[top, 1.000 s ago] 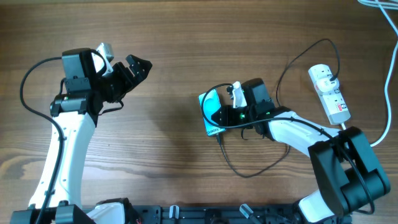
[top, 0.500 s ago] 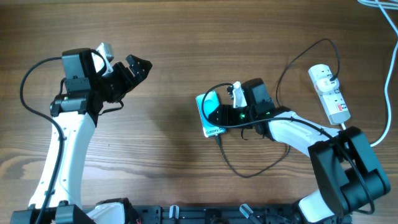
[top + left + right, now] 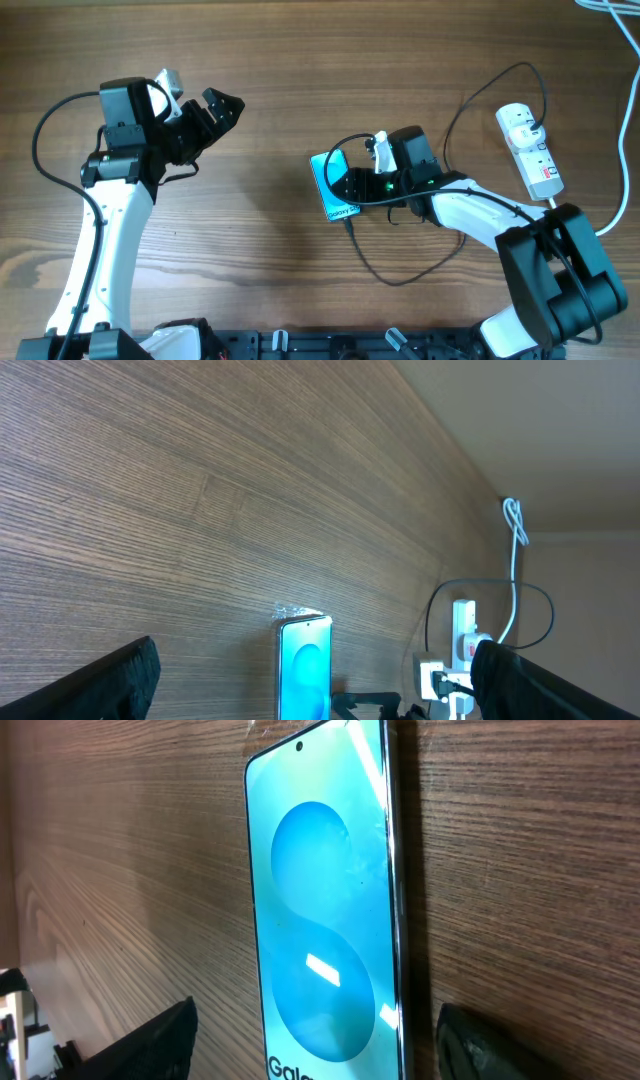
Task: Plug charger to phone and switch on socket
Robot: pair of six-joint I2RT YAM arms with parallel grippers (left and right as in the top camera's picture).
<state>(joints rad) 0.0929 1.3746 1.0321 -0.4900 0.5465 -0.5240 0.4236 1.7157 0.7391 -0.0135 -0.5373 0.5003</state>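
- The phone lies flat on the wooden table, screen up and lit teal-blue, a little right of the table's middle in the overhead view.
- The right gripper sits low over the phone, near the end with the black text.
- In the right wrist view its two fingers stand wide apart, one on each side of the phone. Bare wood shows between each finger and the phone's edge, so it grips nothing.
- The charger is a thin black cable. It runs from the phone's near end in a loose loop toward the near edge of the table, then back up under the right arm. Another loop arcs above the socket.
- The cable's tip seems to be in the phone (that end is in plain view from above, though the wrist view cuts it off).
- The socket is a white strip with red marks. It lies at the far right of the table, well apart from the phone, with a plug seated near its top end.
- The left gripper is held up at the far left of the table, well away from everything.
- Its fingers are spread wide and hold nothing (the phone and the socket show small in the distance between them).
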